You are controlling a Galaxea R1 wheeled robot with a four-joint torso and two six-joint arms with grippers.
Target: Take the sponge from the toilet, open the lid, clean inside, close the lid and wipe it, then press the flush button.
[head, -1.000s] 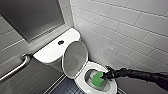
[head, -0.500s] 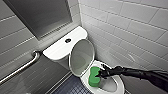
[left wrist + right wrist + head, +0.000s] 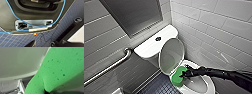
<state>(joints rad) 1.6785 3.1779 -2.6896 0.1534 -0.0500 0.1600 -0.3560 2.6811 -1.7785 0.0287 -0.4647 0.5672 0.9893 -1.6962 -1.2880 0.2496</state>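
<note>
The white toilet point(image 3: 209, 86) stands against the tiled wall with its lid point(image 3: 171, 56) raised against the tank. A small dark flush button point(image 3: 158, 38) sits in the middle of the tank top. My right gripper point(image 3: 186, 73) reaches in from the right over the bowl and is shut on the bright green sponge point(image 3: 178, 76), which hangs at the bowl's near-left rim, just below the lid. The sponge point(image 3: 58, 70) looms large in the right wrist view, with the pale lid behind it. The left wrist view looks down at the robot's own base and blue cable.
A metal grab bar point(image 3: 109, 67) slants along the left wall. A dark panel point(image 3: 134, 15) hangs above the tank. White tiled wall point(image 3: 219, 30) runs close on the right. Dark blue tiled floor point(image 3: 159, 87) lies left of the bowl.
The whole head view has shifted a little. My right gripper and the sponge have moved from inside the bowl out to its left rim.
</note>
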